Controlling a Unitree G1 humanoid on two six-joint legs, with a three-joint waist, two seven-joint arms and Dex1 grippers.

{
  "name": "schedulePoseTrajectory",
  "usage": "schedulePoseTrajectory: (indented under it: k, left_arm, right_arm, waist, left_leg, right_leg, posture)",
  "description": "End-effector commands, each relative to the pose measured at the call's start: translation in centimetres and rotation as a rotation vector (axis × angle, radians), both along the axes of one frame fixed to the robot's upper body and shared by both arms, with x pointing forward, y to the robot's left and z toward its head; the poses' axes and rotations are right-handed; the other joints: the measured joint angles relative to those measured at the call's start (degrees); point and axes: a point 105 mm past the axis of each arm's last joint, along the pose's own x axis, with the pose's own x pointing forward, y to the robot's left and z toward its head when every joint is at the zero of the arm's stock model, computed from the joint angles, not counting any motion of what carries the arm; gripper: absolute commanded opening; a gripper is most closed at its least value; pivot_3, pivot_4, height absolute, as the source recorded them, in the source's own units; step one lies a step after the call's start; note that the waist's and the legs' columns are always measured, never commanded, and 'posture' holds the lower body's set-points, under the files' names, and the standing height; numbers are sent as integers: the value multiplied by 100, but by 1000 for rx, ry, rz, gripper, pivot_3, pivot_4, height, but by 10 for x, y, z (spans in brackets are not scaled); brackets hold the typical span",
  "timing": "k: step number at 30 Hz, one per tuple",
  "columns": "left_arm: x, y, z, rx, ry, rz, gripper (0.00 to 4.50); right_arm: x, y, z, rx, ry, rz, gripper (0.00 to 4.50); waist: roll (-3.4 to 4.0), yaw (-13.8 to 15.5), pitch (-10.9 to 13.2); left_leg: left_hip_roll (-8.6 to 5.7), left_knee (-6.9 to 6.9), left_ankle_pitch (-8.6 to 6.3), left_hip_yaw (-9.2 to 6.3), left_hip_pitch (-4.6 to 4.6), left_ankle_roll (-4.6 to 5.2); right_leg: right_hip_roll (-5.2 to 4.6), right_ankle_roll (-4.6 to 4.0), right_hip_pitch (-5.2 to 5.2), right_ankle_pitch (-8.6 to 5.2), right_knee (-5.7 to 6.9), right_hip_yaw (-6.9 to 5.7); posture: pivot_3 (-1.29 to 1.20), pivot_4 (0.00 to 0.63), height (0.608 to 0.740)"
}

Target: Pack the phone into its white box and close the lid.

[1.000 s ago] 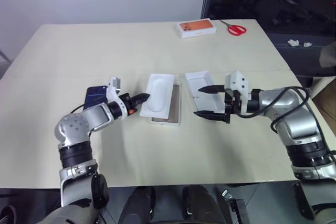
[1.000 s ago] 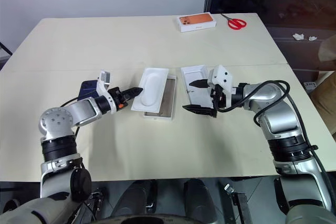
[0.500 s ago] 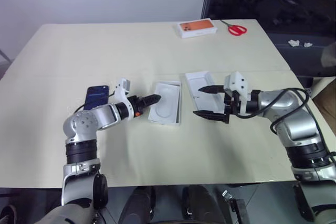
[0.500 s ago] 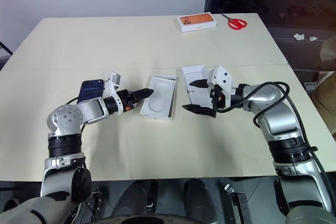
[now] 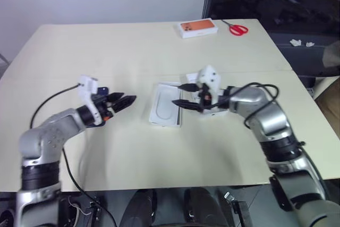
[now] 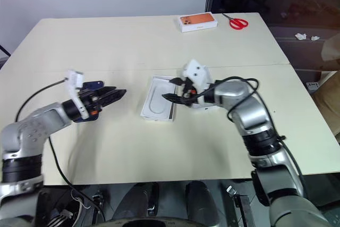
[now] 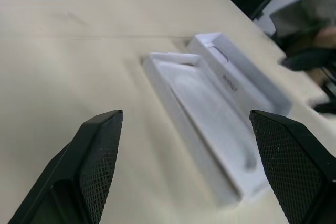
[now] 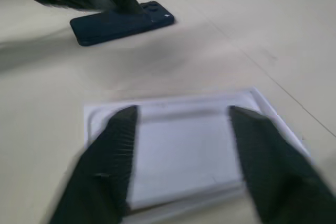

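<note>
Left eye view: slim dark navy glossy phone (image 8: 121, 22) flat on table (image 5: 133, 46), 9 o'clock of shallow white cardboard box (image 5: 179, 116), just beside spread left hand (image 5: 127, 99), the nearer arm. Right hand (image 5: 180, 95) fingers apart at box's 3 o'clock edge.

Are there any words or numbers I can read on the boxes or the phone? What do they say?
None can be read.
Lid: a faint dark mark along its outer side wall, too blurred to read.
Orange-faced box: any print is too small to tell.
Phone: no words show, just its camera cluster.
Tray in the white box: plain white.
</note>
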Motion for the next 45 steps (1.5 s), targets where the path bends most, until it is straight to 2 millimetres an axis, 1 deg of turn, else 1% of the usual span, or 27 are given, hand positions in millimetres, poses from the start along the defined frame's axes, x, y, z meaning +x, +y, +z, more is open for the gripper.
schedulePoseTrajectory:
  k: [1, 2, 3, 6, 8, 14, 18, 23, 27, 31, 34, 35, 37, 38, 40, 42, 45]
  left_arm:
    - [-8, 1, 13, 30, -101, -41, 4091]
    - [-9, 2, 13, 27, -99, -38, 4091]
    - [-9, 1, 13, 29, -108, -33, 4091]
    - [-10, -5, 16, 13, -137, -21, 4091]
    - [-11, -7, 18, -5, -144, -15, 4091]
    - [-13, -7, 18, -6, -143, -2, 4091]
    - [-13, -9, 19, 1, -148, -6, 4091]
    - [-13, -14, 20, 2, -150, -16, 4091]
    - [-13, -15, 20, 0, -149, -23, 4091]
    - [-13, -14, 21, 4, -152, -19, 4091]
    - [-12, -13, 21, 4, -152, -15, 4091]
    - [-12, -13, 21, 5, -154, -14, 4091]
    - [-12, -14, 20, 8, -155, -14, 4091]
    - [-12, -14, 20, 7, -152, -15, 4091]
    - [-12, -15, 20, 6, -150, -15, 4091]
    - [-11, -16, 20, 5, -153, -15, 4091]
    - [-10, -17, 20, 4, -156, -16, 4091]
  right_arm:
    - [2, 18, -8, -71, -53, 12, 750]
    - [2, 22, -11, -82, -54, 18, 154]
    - [3, 25, -16, -127, -81, 31, 68]
    - [7, 30, -26, -209, -123, 53, 68]
    - [10, 29, -31, -258, -142, 60, 68]
    - [12, 31, -43, -338, -166, 94, 68]
    - [19, 30, -50, -405, -217, 91, 68]
    - [30, 27, -50, -439, -261, 76, 68]
    - [38, 23, -53, -499, -315, 81, 68]
    - [34, 28, -52, -424, -248, 84, 68]
    - [27, 33, -48, -362, -202, 104, 68]
    - [24, 35, -44, -347, -204, 120, 68]
    - [24, 39, -27, -298, -218, 117, 68]
    - [25, 39, -19, -274, -225, 108, 68]
    - [29, 39, -11, -258, -236, 85, 68]
    - [37, 35, -9, -285, -284, 54, 68]
    - [49, 30, -10, -327, -332, 2, 68]
  waist:
    - [-1, 17, -1]
    - [-1, 19, -1]
    - [-2, 19, 0]
    - [-2, -32, 0]
    - [-2, -55, 0]
    - [-2, -62, 0]
    - [-2, -57, 0]
    - [-2, -58, 0]
    - [-2, -60, 0]
    - [-2, -59, -1]
    - [-2, -64, 0]
    - [-2, -62, 0]
    - [-2, -66, 0]
    - [-1, -66, 0]
    - [-1, -63, 0]
    - [-2, -59, 0]
    - [-1, -60, 0]
  left_leg:
    - [-3, 2, -5, 0, 0, 8]
    - [-7, 4, -7, 0, 0, 13]
    - [-10, 5, -11, 0, 0, 19]
    - [-11, 6, -13, -1, -3, 22]
    - [-10, 4, -13, -1, -2, 23]
    - [-5, 2, -13, -1, -2, 22]
    - [-5, 3, -13, -2, -1, 23]
    - [-6, 4, -11, -2, -1, 20]
    - [-6, 4, -7, -2, 0, 12]
    - [-6, 4, -7, -2, 0, 12]
    - [-5, 3, -6, -3, 0, 11]
    - [-5, 3, -6, -3, 0, 11]
    - [-5, 3, -7, -3, 0, 13]
    - [-5, 3, -8, -3, 0, 14]
    - [-5, 2, -9, -4, 0, 15]
    - [-5, 2, -8, -4, 0, 15]
    - [-6, 2, -8, -4, 0, 14]
  right_leg:
    - [-3, 0, 3, 0, -2, -1]
    - [-8, -1, 6, 0, -3, -1]
    - [-10, -1, 6, 0, -3, -1]
    - [-10, 0, 2, 1, -2, -1]
    - [-6, 0, 0, 1, 2, 0]
    - [1, 1, -5, 1, 5, 0]
    - [1, 1, -3, 1, 6, -1]
    - [2, 1, -3, 1, 5, -1]
    - [2, 1, -2, 1, 6, -1]
    - [3, 1, -1, 1, 6, -1]
    - [3, 1, -2, 1, 6, -1]
    - [3, 1, -2, 1, 6, -1]
    - [3, 1, -2, 1, 6, -1]
    - [3, 1, -2, 1, 6, -1]
    - [3, 1, -3, 1, 6, -1]
    - [3, 1, -2, 1, 6, -1]
    - [3, 1, -3, 1, 5, -1]
  posture:
    - [0, 150, 740]
    - [0, 150, 740]
    - [0, 150, 740]
    - [0, 150, 740]
    - [0, 150, 740]
    - [0, 150, 740]
    - [0, 150, 740]
    - [0, 150, 740]
    - [0, 150, 740]
    - [0, 150, 740]
    - [0, 150, 740]
    - [0, 150, 740]
    - [0, 150, 740]
    - [0, 150, 740]
    - [0, 150, 740]
    - [0, 150, 740]
    - [0, 150, 740]
